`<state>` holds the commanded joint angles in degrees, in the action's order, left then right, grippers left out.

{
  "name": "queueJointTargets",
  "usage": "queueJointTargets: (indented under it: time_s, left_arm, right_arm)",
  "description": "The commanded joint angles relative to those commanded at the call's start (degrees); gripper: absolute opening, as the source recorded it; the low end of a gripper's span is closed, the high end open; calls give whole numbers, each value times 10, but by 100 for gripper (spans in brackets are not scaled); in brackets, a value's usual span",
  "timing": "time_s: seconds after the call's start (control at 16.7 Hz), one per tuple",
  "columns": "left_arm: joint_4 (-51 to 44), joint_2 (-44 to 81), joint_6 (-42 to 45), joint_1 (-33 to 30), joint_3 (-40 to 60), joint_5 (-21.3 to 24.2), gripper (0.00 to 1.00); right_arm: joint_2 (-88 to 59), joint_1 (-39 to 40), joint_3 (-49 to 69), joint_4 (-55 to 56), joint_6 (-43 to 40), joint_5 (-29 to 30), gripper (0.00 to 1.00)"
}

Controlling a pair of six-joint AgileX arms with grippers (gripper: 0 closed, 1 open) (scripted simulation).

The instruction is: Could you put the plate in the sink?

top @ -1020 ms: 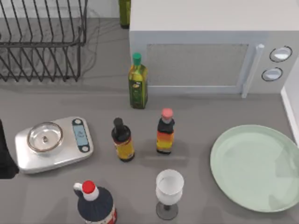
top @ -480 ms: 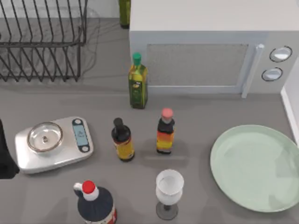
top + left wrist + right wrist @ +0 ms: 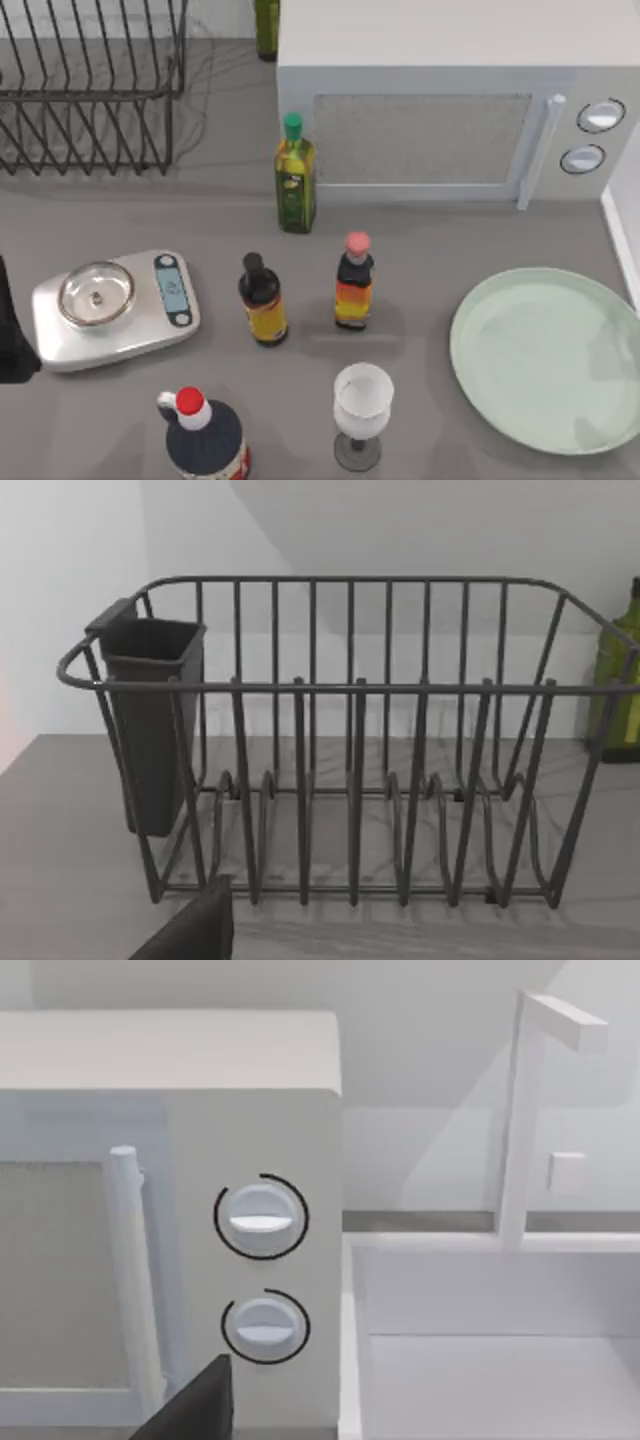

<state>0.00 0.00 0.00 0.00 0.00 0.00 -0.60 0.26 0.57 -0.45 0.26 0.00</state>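
The plate (image 3: 548, 345), large, round and pale mint-green, lies flat on the grey counter at the right of the top view. The sink (image 3: 500, 1360) is a white basin with a white faucet (image 3: 525, 1110), just right of the microwave; its white rim (image 3: 625, 230) runs along the top view's right edge, beside the plate. My left arm (image 3: 10, 330) is a dark shape parked at the left edge, next to the scale. A dark corner of my left gripper (image 3: 190, 930) faces the dish rack. A dark corner of my right gripper (image 3: 190, 1405) faces the microwave knobs and the sink. Nothing touches the plate.
A white microwave (image 3: 450, 120) stands at the back, a wire dish rack (image 3: 90, 90) at the back left. A steel scale (image 3: 115, 305), an olive oil bottle (image 3: 294, 175), two sauce bottles (image 3: 262, 300) (image 3: 353, 282), a red-capped dark bottle (image 3: 205, 440) and a wine glass (image 3: 361, 415) crowd the counter left of the plate.
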Motion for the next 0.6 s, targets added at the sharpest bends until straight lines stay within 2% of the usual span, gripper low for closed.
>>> queueJointTargets:
  time_s: [0.3,0.6]
  left_arm:
    - [0,0,0,0,0,0,100]
    - [0,0,0,0,0,0,100]
  right_arm:
    - [-121,47,105,-82,48,0,100]
    - [-369,131,291,-228,134,0,100]
